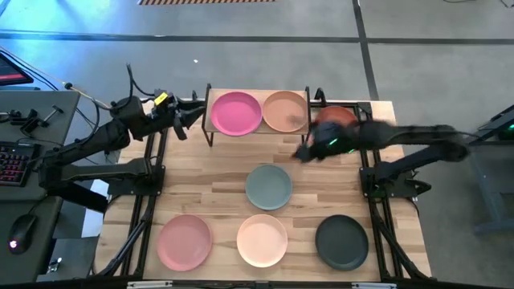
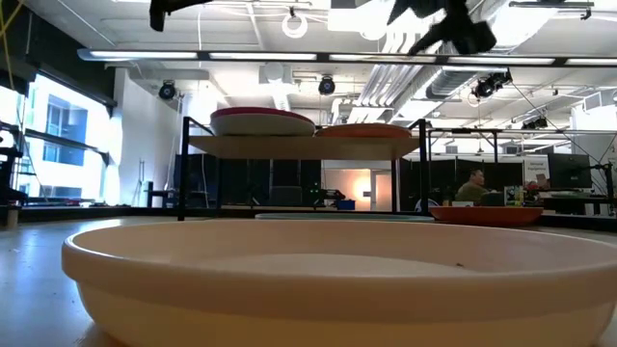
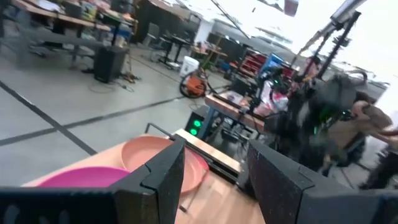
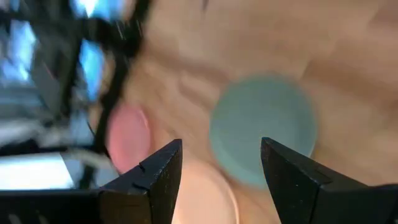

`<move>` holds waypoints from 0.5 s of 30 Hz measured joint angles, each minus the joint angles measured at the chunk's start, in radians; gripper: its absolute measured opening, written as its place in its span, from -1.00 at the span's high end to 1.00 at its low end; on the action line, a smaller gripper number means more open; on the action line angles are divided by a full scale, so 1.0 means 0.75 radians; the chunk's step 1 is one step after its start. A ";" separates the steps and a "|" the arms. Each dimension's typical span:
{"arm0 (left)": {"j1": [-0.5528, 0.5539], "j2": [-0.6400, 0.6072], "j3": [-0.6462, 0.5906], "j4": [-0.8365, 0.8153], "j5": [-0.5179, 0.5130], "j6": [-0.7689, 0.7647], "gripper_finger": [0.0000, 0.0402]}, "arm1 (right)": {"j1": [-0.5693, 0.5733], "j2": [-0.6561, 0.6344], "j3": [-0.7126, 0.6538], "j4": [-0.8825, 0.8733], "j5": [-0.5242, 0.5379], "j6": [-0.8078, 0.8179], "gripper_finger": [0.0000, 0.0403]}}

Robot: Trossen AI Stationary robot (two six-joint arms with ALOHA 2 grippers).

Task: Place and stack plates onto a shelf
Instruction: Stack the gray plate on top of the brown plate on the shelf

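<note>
**Grey-teal plate lies below the spread right gripper**

Dark fingers of the right gripper (image 4: 219,180) stand parted and empty, hanging above the wooden tabletop (image 1: 217,172) just right of the small wood-topped shelf (image 1: 259,130). The round grey-teal plate (image 1: 268,186) lies flat beneath and ahead of it, untouched. An orange plate (image 1: 337,116) sits behind that gripper. The left gripper (image 3: 211,180), also spread and empty, waits at the shelf's left end, where a hot pink plate (image 1: 235,112) and a tan plate (image 1: 285,111) rest side by side.
</note>
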State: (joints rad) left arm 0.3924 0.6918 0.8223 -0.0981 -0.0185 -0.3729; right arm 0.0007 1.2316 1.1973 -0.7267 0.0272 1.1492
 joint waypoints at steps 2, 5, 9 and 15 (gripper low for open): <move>0.000 0.000 0.000 -0.014 0.023 -0.008 0.20 | 0.053 0.131 0.000 0.027 -0.019 0.019 0.01; 0.000 0.000 0.000 -0.046 0.048 -0.025 0.20 | 0.103 0.329 0.000 -0.036 -0.033 0.105 0.01; 0.000 0.000 0.000 -0.087 0.054 -0.025 0.20 | 0.150 0.527 -0.001 -0.156 -0.022 0.209 0.01; 0.000 0.000 0.000 -0.091 0.054 -0.074 0.20 | 0.144 0.704 -0.001 -0.043 -0.059 0.174 0.01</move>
State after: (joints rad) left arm 0.3927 0.6914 0.8223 -0.1665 0.0223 -0.4287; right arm 0.1087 1.7599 1.1965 -0.7588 -0.0172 1.2793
